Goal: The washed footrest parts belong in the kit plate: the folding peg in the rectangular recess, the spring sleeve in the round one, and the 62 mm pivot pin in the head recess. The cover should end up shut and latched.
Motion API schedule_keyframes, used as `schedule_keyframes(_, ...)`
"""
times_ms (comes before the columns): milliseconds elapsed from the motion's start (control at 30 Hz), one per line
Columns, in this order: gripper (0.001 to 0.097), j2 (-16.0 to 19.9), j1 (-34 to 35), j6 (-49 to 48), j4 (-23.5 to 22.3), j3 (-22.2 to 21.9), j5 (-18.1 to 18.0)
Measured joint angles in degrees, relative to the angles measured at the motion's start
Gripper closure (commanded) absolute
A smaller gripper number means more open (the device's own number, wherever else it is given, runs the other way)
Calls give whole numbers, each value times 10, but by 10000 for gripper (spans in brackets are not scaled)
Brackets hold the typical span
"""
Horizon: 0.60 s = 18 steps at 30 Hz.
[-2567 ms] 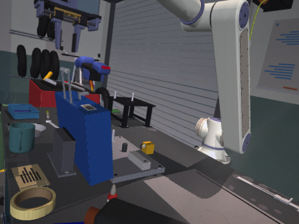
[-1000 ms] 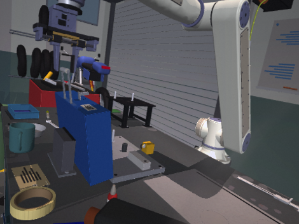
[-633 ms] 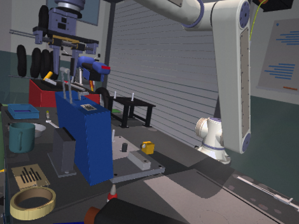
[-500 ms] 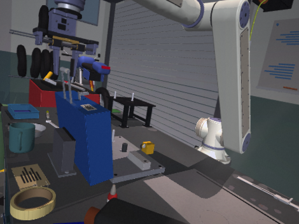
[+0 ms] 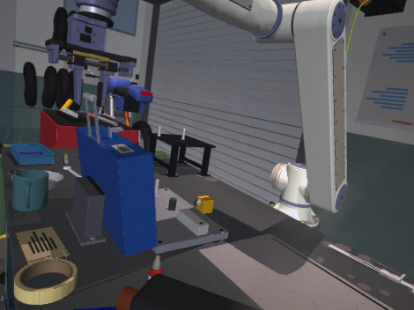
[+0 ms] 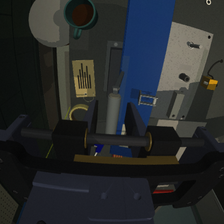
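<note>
A blue cover (image 5: 119, 189) stands upright, open, along the left edge of the grey kit plate (image 5: 187, 222). On the plate sit a grey rectangular peg (image 5: 192, 221), a short dark sleeve (image 5: 172, 203) and a thin upright pin (image 5: 157, 186). My gripper (image 6: 111, 113) hangs high above the cover's top edge, at the back left of the bench. Its fingers stand on either side of the grey crossbar of the cover's handle, but I cannot tell whether they grip it.
A ribbed shutter wall runs behind the bench, with a red box (image 5: 57, 127) and a blue drill (image 5: 130, 94) at the back left. A teal mug (image 5: 29, 189), a tape roll (image 5: 44, 279) and a grey block (image 5: 88, 211) stand left of the cover. A yellow block (image 5: 205, 204) sits right of the plate.
</note>
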Motion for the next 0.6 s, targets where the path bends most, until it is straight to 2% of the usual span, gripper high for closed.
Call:
schedule_keyframes(167, 553, 0, 0, 0, 0, 0, 0)
schedule_keyframes(600, 813, 0, 0, 0, 0, 0, 0)
